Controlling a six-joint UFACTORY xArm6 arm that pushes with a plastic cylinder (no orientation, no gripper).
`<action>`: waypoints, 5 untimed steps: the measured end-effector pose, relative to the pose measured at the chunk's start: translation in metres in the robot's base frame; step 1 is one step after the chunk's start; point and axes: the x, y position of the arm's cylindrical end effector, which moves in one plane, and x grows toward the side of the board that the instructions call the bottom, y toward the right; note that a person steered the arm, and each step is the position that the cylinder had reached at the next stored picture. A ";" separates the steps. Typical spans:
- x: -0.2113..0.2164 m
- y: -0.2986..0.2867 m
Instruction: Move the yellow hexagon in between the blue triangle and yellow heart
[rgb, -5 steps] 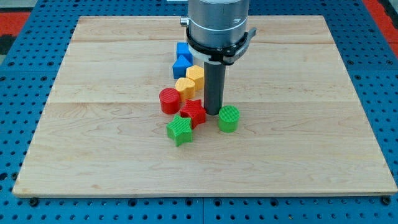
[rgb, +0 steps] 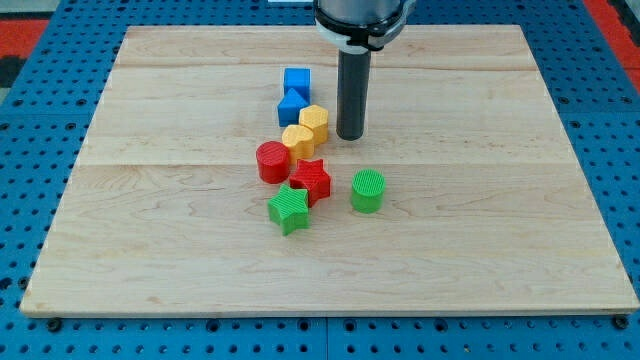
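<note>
The yellow hexagon (rgb: 314, 121) sits near the board's middle, touching the blue triangle (rgb: 291, 107) at its upper left and the yellow heart (rgb: 298, 139) at its lower left. My tip (rgb: 350, 136) rests on the board just to the right of the yellow hexagon, a small gap away. The rod stands upright above it.
A blue cube (rgb: 297, 81) sits above the blue triangle. A red cylinder (rgb: 272, 162), a red star (rgb: 312, 180) and a green star (rgb: 289, 208) cluster below the heart. A green cylinder (rgb: 367, 191) stands to the right of the red star. The wooden board (rgb: 150, 200) lies on a blue pegboard.
My tip has moved toward the view's top, from beside the red star and green cylinder to beside the yellow hexagon. The blocks have not visibly moved.
</note>
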 end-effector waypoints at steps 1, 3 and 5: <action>-0.003 -0.003; -0.003 -0.023; -0.003 -0.031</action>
